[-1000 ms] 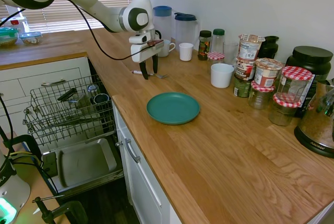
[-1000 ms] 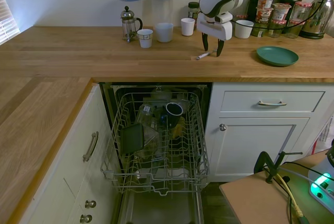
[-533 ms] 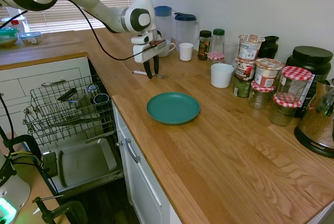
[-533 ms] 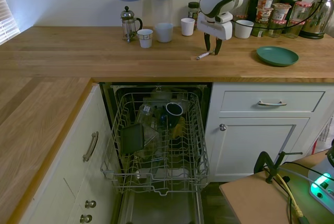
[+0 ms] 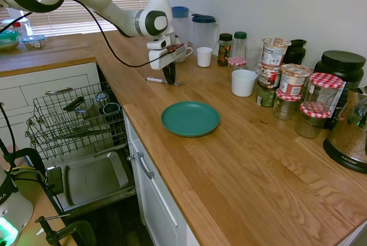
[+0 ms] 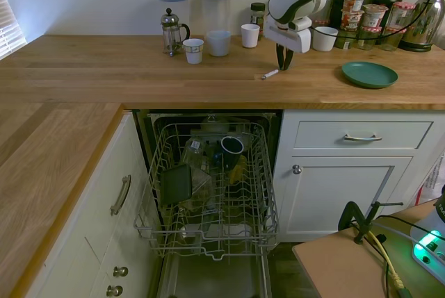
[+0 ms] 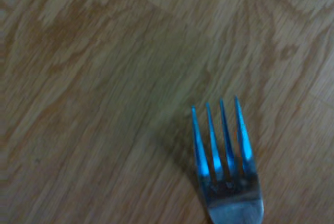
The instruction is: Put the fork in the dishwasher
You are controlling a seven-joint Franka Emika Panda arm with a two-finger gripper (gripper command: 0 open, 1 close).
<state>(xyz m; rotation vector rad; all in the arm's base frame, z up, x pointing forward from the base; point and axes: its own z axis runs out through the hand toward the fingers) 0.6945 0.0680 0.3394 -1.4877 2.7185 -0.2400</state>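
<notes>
Claw closing on the fork lying on the worktop.

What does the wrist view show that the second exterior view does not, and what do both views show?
Only the wrist view shows the four tines of the fork from close by. Only the second exterior view shows the gripper closing around the fork's middle on the counter, the dishwasher with its rack pulled out, and the green plate. Both show the fork and the wooden counter.
</notes>
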